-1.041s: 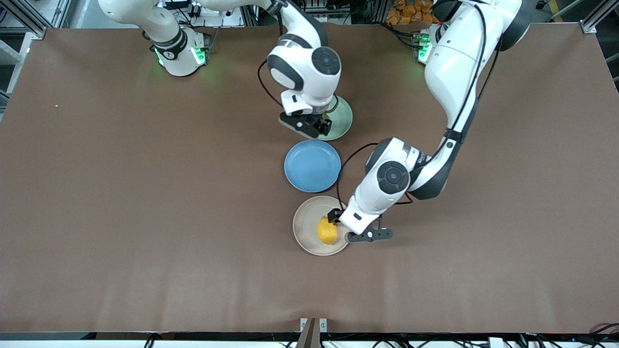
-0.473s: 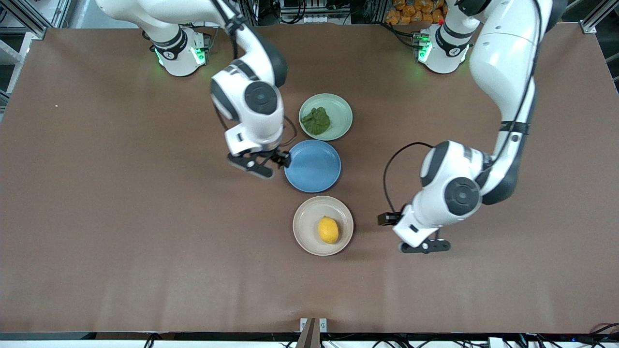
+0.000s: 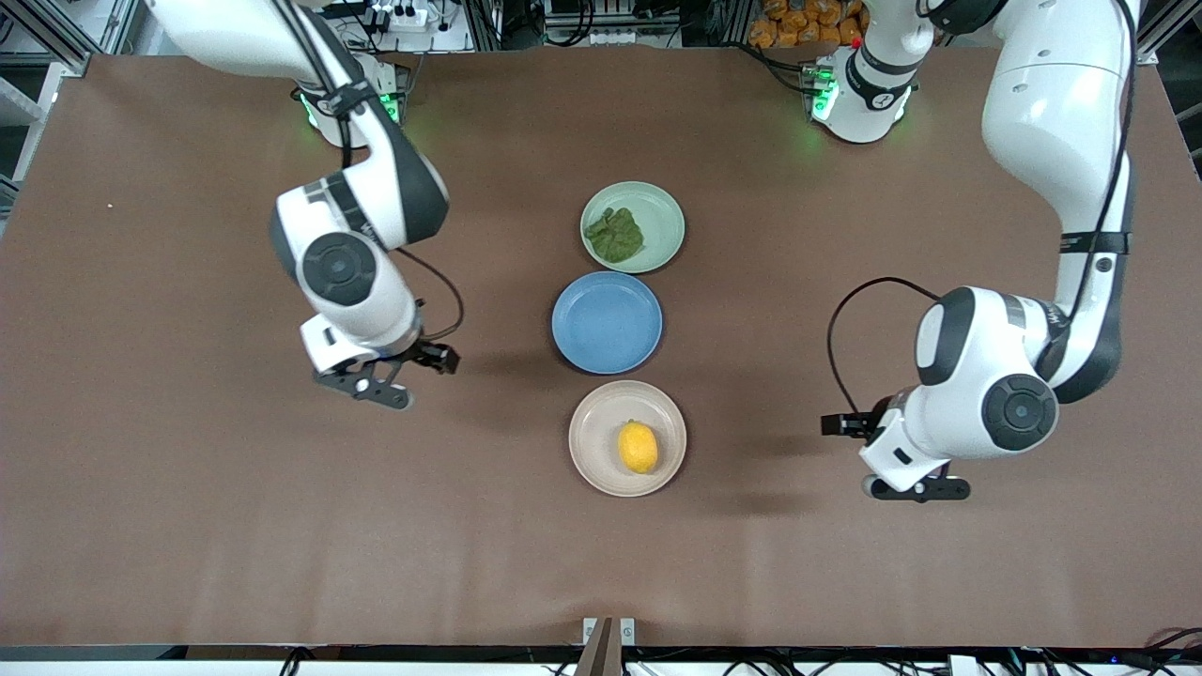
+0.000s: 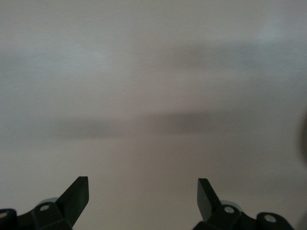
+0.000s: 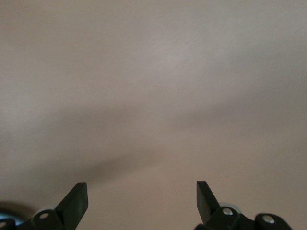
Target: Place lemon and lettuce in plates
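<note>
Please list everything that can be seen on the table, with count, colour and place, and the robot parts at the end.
lemon: one, yellow, in the beige-pink plate, nearest the front camera.
lettuce: one, dark green, in the mint green plate, nearest the robots' bases.
blue plate: one, nothing in it, between the two other plates.
table: one, brown.
left gripper: one, black fingers, open, holding nothing, over bare table toward the left arm's end.
right gripper: one, black fingers, open, holding nothing, over bare table toward the right arm's end.

light: even overhead | shadows: soft | wrist views: hazy, blurred
</note>
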Robot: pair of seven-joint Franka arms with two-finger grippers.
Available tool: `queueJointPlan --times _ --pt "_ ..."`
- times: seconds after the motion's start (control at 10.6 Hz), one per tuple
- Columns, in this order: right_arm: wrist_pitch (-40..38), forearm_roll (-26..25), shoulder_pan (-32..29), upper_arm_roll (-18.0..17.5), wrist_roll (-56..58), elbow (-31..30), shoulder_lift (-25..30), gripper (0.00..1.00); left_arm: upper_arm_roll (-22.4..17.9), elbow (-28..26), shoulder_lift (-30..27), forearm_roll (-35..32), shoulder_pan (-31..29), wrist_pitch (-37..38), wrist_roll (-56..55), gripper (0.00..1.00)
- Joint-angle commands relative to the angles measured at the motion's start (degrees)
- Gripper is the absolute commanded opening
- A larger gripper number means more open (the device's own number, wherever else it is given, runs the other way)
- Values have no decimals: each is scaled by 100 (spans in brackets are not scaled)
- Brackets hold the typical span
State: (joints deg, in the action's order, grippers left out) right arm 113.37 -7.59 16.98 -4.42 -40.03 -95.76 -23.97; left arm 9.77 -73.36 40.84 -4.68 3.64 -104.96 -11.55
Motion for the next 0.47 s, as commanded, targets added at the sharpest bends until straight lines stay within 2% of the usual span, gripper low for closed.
queueJointPlan --times 0.0,0.19,0.38 --pt "18 -59 -615 -120 844 -83 51 100 25 -213 -348 -148 -266 309 485 100" --pt "53 -41 -897 -172 1023 -292 129 100 51 -214 -357 -130 -417 467 566 100" --pt "88 -15 -1143 -252 1486 -705 479 100 51 -292 -489 -121 -452 476 557 100"
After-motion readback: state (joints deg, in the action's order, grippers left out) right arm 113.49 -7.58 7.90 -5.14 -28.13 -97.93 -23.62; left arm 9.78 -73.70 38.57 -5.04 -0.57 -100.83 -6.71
